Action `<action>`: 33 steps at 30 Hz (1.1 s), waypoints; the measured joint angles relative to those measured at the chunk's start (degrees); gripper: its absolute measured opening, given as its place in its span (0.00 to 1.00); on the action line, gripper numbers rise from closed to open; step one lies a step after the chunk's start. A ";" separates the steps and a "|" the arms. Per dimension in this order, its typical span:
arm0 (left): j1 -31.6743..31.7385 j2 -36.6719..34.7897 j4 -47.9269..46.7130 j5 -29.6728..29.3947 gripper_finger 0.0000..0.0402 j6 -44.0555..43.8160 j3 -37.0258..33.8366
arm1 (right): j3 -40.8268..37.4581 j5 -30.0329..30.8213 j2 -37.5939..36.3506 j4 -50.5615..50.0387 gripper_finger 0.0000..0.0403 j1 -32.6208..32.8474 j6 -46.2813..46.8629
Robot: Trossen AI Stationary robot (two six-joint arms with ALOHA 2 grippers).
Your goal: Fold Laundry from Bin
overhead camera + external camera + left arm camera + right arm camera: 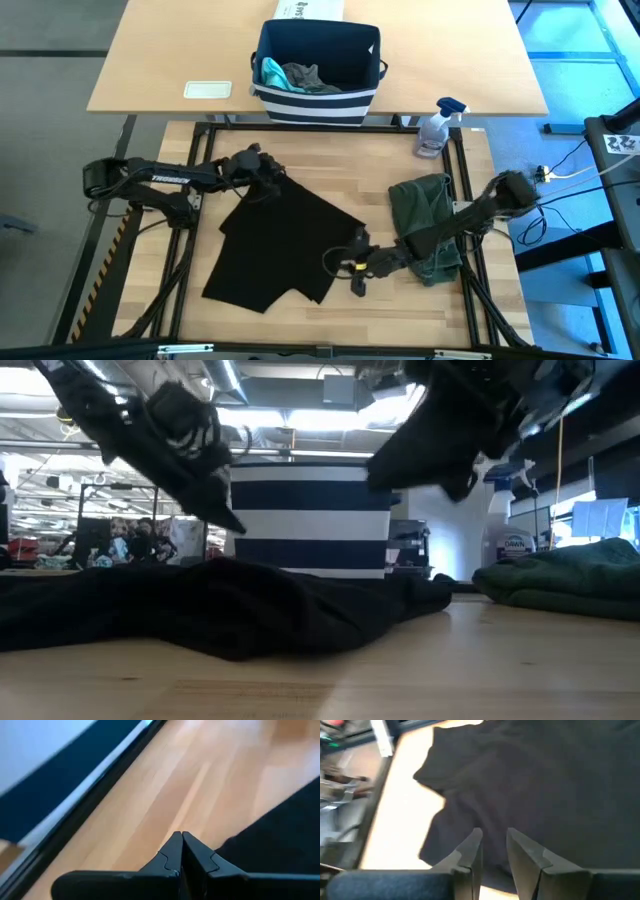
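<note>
One "TROSSEN" mark on left arm [160,180] nr black T-shirt [285,245].

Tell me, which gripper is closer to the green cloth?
Right. The right gripper hovers over the black T-shirt, just beside the green cloth. The left gripper is across the shirt, far off.
</note>
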 joint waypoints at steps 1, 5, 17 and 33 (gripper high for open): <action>-1.02 -0.82 -0.96 -0.01 0.00 -0.20 0.59 | 0.00 1.71 -1.72 -2.93 0.22 -0.01 -0.61; -7.19 -2.09 -4.72 0.86 0.00 -1.98 2.42 | 0.00 8.49 -5.96 -10.92 0.22 -0.52 -1.75; -41.34 -1.05 -19.95 5.37 0.00 -8.66 2.72 | 0.00 10.68 -5.03 -14.91 0.22 -1.91 -4.49; -70.26 11.38 -40.37 -7.55 0.00 -27.97 20.05 | 0.00 16.46 -5.03 -14.88 0.22 -1.95 -6.07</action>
